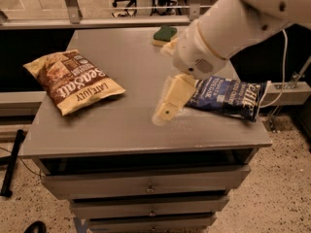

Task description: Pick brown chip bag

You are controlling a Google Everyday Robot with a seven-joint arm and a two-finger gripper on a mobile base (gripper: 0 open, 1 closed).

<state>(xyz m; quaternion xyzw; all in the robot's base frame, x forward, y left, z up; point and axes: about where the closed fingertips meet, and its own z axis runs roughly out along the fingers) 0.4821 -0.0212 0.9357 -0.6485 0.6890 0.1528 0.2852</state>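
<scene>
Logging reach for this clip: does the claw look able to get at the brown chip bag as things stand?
Probably yes. The claw hangs over mid-table beside the blue chip bag; only bare tabletop separates it from the brown chip bag, lying flat and uncovered.

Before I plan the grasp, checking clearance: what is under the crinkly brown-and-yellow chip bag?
The crinkly brown-and-yellow chip bag lies flat on the grey tabletop; anything directly beneath is covered. The cream pincer is over mid-table, apart from it.
</scene>
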